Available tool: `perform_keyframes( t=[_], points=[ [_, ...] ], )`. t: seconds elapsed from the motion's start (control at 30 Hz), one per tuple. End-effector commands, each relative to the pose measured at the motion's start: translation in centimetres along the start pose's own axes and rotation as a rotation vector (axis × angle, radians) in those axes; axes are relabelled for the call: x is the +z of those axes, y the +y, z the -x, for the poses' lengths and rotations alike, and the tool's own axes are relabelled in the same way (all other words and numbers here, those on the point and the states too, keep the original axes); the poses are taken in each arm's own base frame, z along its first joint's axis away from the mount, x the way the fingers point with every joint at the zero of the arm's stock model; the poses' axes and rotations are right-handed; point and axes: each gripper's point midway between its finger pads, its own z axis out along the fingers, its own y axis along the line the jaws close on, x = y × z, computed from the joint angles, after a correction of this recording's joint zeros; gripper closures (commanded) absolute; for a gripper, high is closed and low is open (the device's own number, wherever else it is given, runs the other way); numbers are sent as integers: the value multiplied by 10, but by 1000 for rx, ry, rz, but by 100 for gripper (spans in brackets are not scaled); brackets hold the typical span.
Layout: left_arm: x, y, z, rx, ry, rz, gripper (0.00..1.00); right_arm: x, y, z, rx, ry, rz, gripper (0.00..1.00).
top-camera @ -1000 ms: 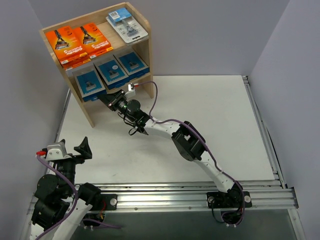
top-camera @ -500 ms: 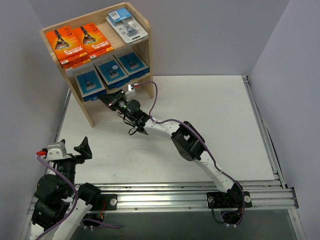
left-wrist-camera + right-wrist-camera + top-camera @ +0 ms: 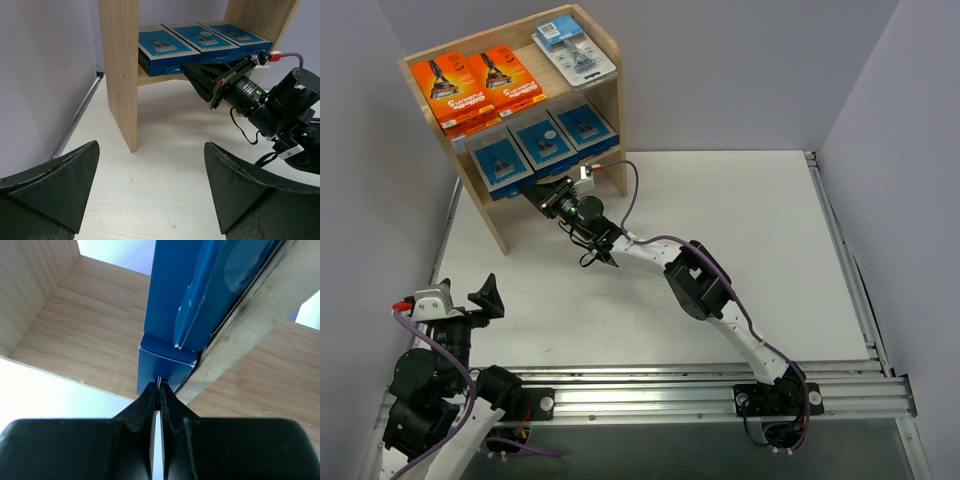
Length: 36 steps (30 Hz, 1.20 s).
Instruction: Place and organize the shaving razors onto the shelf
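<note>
Right gripper [image 3: 536,191] has advanced slightly toward the shelf [image 3: 486,214] over the last second. Its jaws are pressed together and hold nothing, with the tips butted against the front end of a blue box [image 3: 167,360] on the lower tier. Judged: a nudge to square the row of three, with placement all but complete. Top tier: two stacks of glossy orange boxes [image 3: 450,88] and clear blister packaging [image 3: 576,52]. The boxes are flat, sharp-cornered card; the shelf is pale grained wood. Left gripper [image 3: 150,150] is spread wide and empty, well clear of the shelf.
</note>
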Motion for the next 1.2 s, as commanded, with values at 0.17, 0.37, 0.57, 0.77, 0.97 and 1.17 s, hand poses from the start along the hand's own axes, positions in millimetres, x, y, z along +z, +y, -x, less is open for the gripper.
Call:
perform_keyframes(
  t=[0.17, 0.37, 0.57, 0.77, 0.97, 1.17],
  points=[
    [-12, 6, 21, -50, -102, -9, 5, 8, 22, 22, -3, -58, 70, 100],
    [-12, 6, 21, -50, -102, -9, 5, 8, 19, 23, 0, -60, 67, 100],
    [-11, 6, 21, -50, -101, -11, 5, 9, 20, 22, -3, -75, 68, 100],
    [-11, 5, 21, -51, -101, -12, 5, 10, 16, 23, -8, -103, 58, 100],
    [-11, 6, 21, -49, -101, -11, 5, 9, 15, 24, -32, -120, 51, 100],
    [-11, 5, 20, -51, -101, -11, 5, 9, 11, 23, -42, -139, 42, 100]
  ],
)
